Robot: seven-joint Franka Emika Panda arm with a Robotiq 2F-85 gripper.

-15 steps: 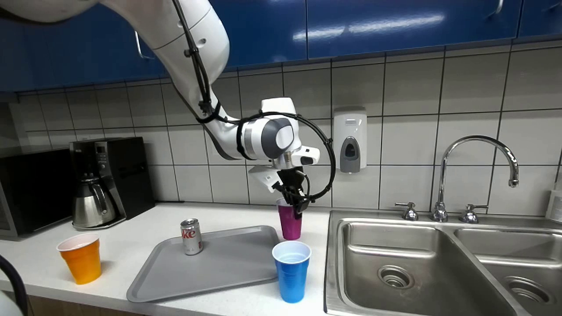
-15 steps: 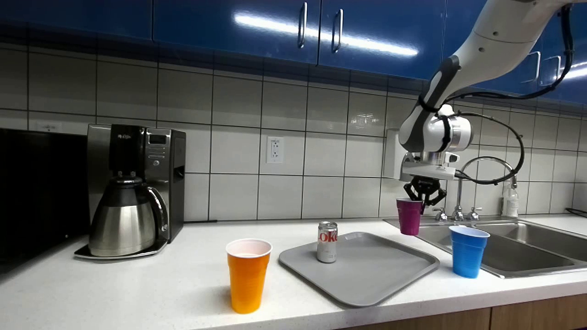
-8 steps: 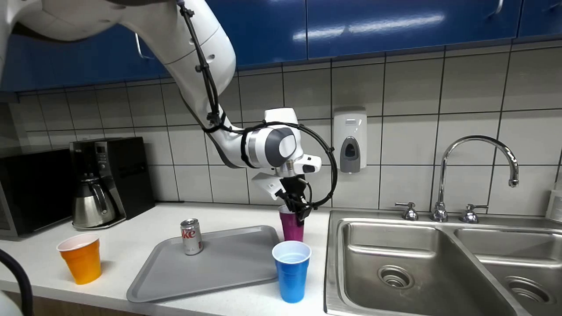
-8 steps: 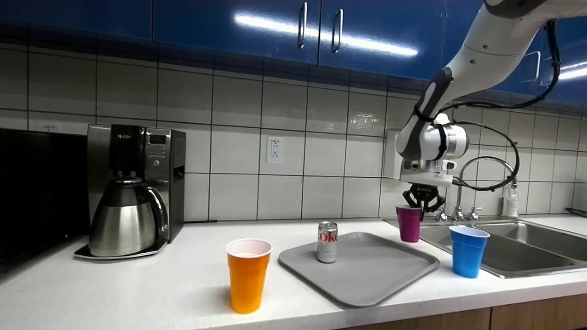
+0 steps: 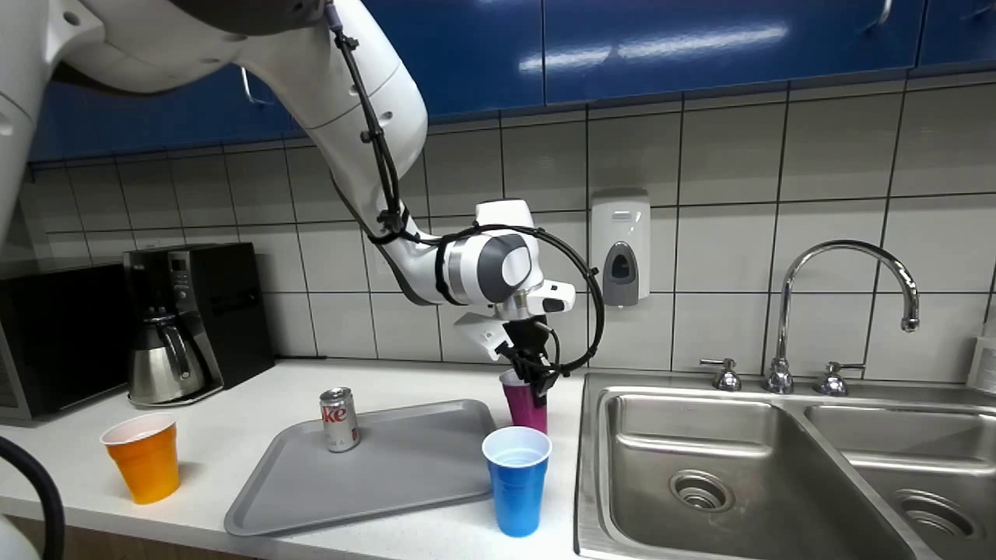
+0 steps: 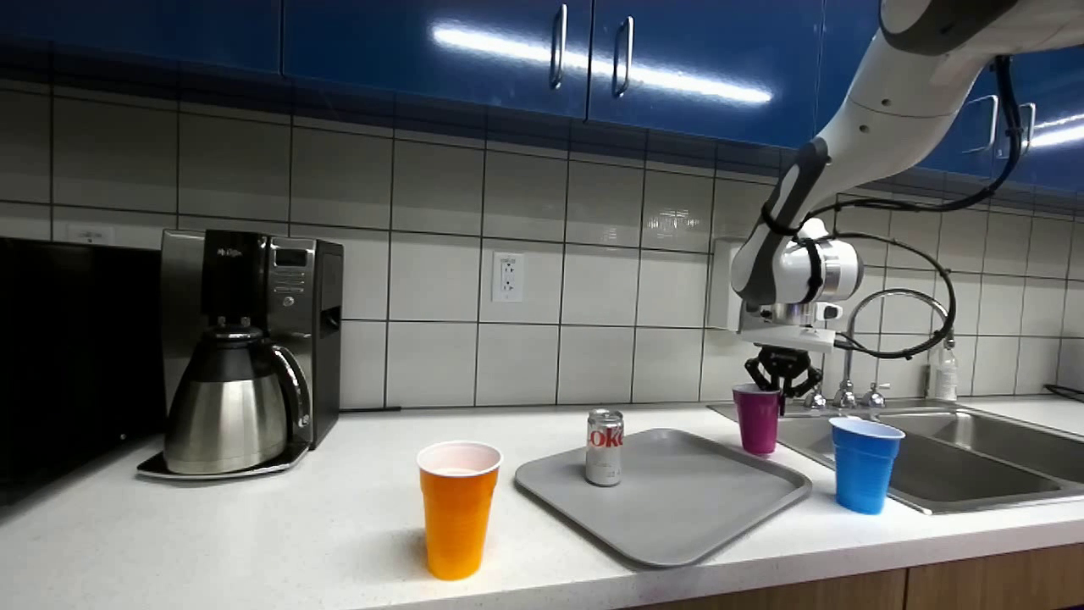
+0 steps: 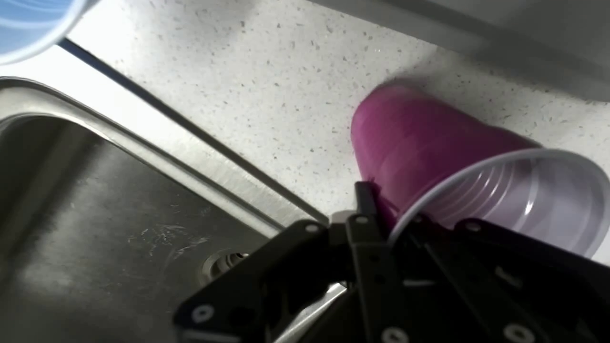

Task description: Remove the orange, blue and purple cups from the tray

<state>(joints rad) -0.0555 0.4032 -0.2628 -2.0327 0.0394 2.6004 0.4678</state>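
- The gripper (image 6: 781,398) is closed down to a pinch on one wall of the purple cup (image 6: 757,422); in the wrist view one finger (image 7: 365,197) lies outside that wall and its partner seems to sit inside the rim. Holding a thin wall presumably saves spanning the whole cup.
- The purple cup hangs just below and beside the gripper, mouth up and slightly tilted, probably because it is carried by one side only. Whether its base touches the counter (image 6: 279,534) I cannot tell.
- Beneath the gripper runs the strip of counter between the tray (image 6: 669,521) and the sink (image 5: 593,467); being off the tray, it is likely the spot for setting down. Released tilted, the cup might tip.
- Near the gripper, towards the counter's front edge, the blue cup (image 6: 865,466) stands upright on that strip, already off the tray.
- Well apart from the gripper, the can (image 6: 604,449) stands on the tray, presumably left there because the task names only cups.
- Farther out, beyond the tray from the gripper, the orange cup (image 6: 458,517) stands upright on the counter, so its removal looks done.
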